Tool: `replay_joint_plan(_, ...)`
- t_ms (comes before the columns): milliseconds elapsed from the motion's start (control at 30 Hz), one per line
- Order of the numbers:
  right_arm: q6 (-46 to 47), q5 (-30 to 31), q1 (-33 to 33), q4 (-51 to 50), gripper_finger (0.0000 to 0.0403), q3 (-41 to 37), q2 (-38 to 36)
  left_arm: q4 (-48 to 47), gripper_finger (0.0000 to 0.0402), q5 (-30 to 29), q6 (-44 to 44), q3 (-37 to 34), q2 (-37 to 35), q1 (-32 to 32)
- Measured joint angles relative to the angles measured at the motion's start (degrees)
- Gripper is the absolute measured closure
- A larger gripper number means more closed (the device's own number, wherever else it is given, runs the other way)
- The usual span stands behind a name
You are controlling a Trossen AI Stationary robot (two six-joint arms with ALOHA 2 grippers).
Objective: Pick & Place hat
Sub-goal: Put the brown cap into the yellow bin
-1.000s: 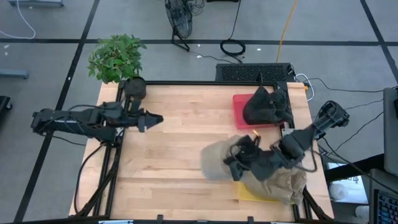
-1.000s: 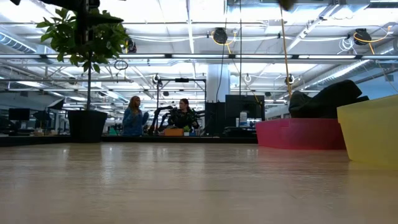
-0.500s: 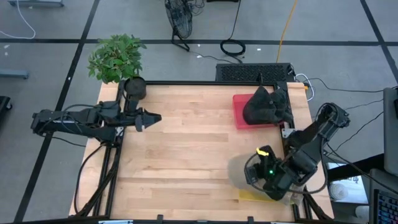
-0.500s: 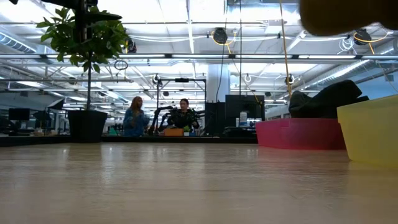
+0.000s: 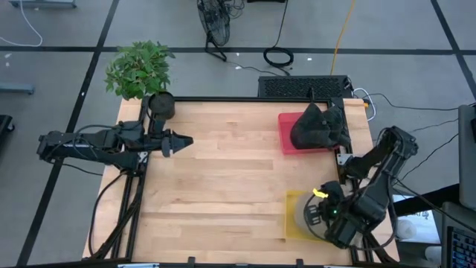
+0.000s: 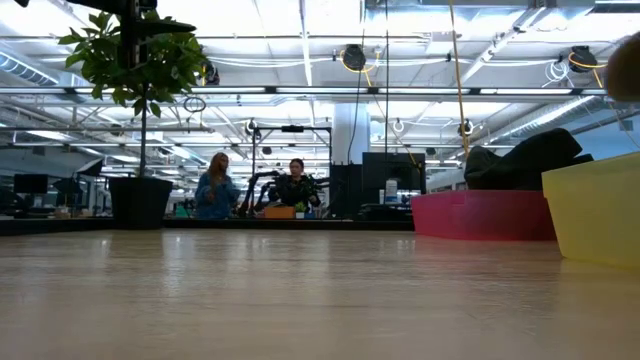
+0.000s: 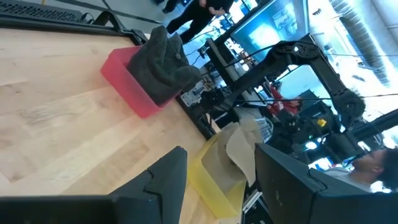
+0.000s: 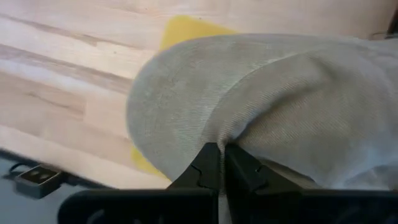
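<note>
High view: over the near right corner of the pale wooden table (image 5: 216, 171), the right gripper (image 5: 321, 212) hangs above a square yellow plastic bin (image 5: 291, 218), its fingers pinched tight on a fold of a beige corduroy hat (image 8: 261, 106). From the right wrist camera, the hat's rounded brim droops over the yellow bin, with bare wood beyond it. At the far right corner of the table sits a red plastic bin (image 5: 285, 134) heaped with dark grey hats (image 5: 318, 125). The left arm waits along the table's left edge, its left gripper (image 5: 183, 141) reaching in over the wood with its fingers spread, as the left wrist camera shows. A potted green plant (image 5: 139, 68) stands at the far left corner. Across the room, seen from table height, two people (image 6: 255, 189) stand among desks and monitors.
</note>
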Motion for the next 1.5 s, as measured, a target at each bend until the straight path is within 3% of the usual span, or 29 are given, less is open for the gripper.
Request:
replay_joint_plan(500, 0.2, -0.4, 0.4, 3.1, 0.0403, 0.0, 11.4, 0.0, 0.0213, 0.7, -2.9, 0.0, 0.0, 0.0)
replay_joint_plan(1133, -2.4, -1.8, -1.8, 7.8, 0.0403, 0.0, 17.1, 0.0, 0.0213, 0.7, -3.3, 0.0, 0.0, -0.9)
replay_joint_plan(1500, -8.7, -1.7, -6.0, 7.2, 0.0403, 0.0, 17.5, 0.0, 0.0213, 0.2, -3.3, 0.0, 0.0, -2.0)
